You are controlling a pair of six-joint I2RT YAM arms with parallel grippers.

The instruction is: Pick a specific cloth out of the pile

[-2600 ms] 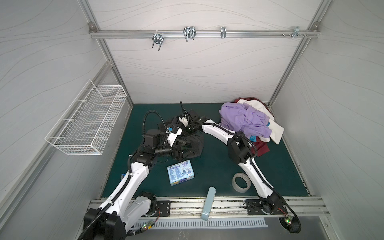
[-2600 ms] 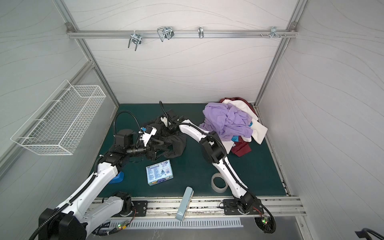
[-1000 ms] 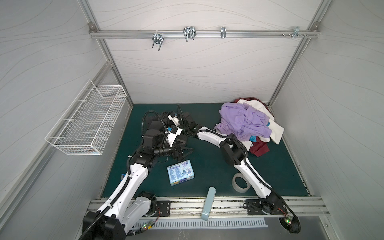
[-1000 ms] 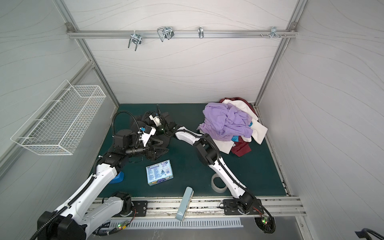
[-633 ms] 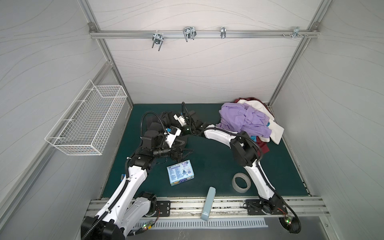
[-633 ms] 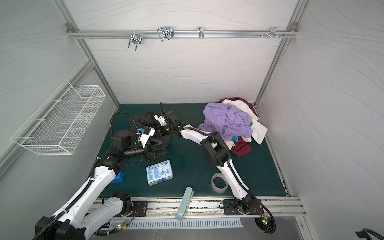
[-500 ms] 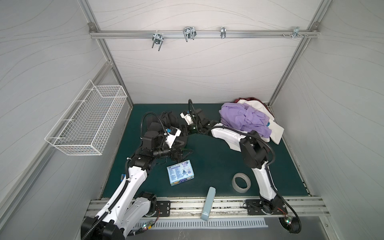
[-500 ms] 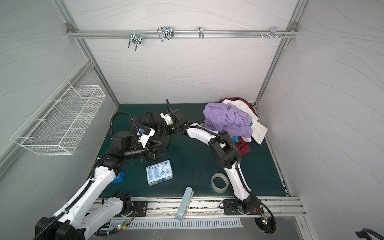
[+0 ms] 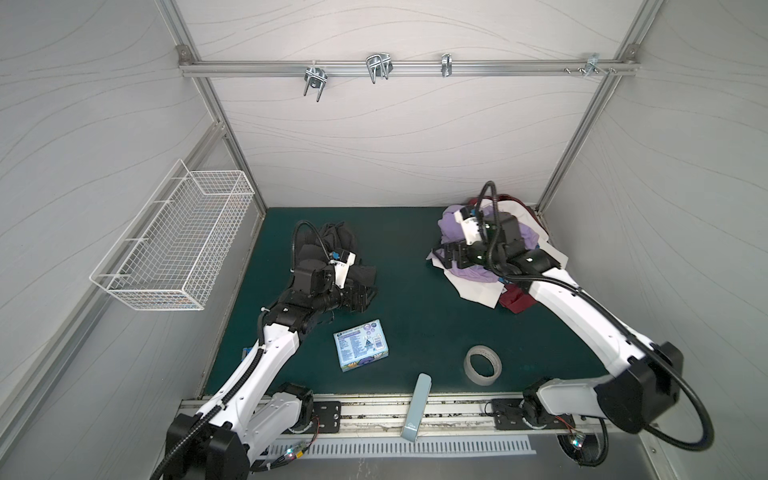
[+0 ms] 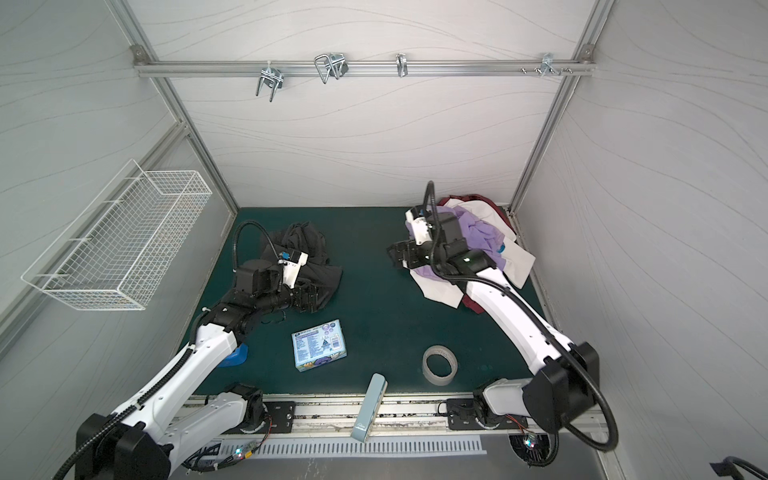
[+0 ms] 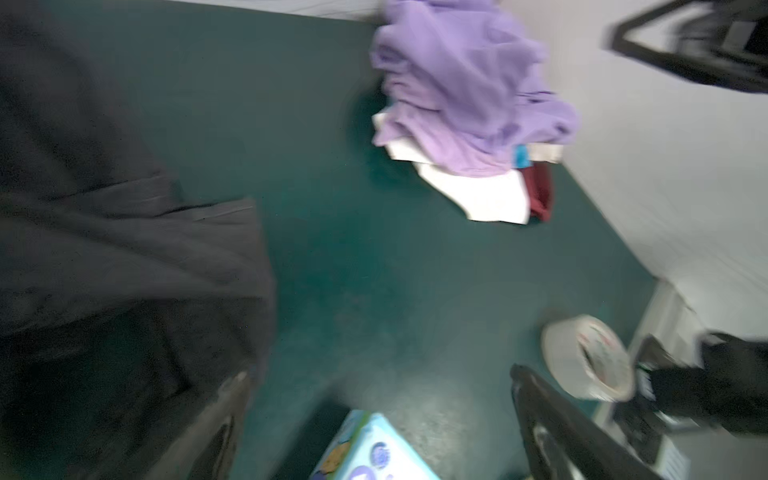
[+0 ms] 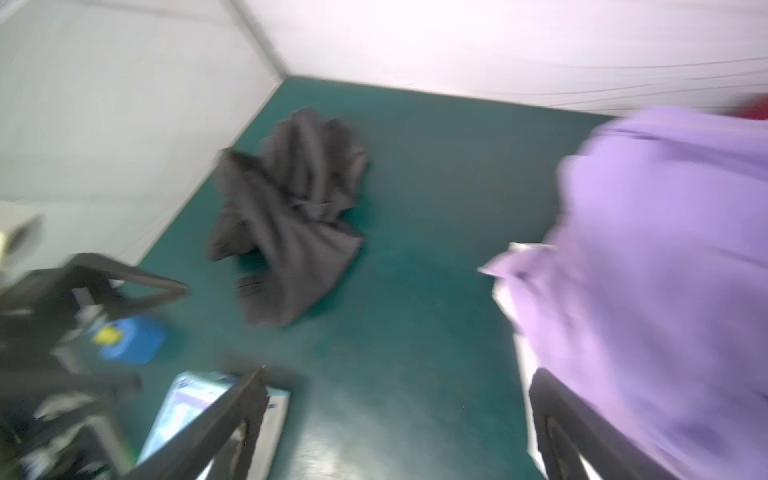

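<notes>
- right gripper (image 9: 441, 261): gone from the cloth (image 9: 338, 243); swung across the mat (image 9: 415, 324) to the pile (image 9: 534, 243), at its left edge, jaws wide apart and empty.
- the cloth: drawn from mid-mat leftward and rearward, now bunched.

Both wrist views are smeared; the left hand (image 9: 362, 296) covers part of the cloth (image 9: 341, 240).

Print on the blue box (image 9: 360, 345) looks unreadably small.

Charcoal-grey cloth (image 12: 291, 216), lilac-white-maroon pile (image 11: 465, 104), dark-green mat (image 9: 415, 311).
</notes>
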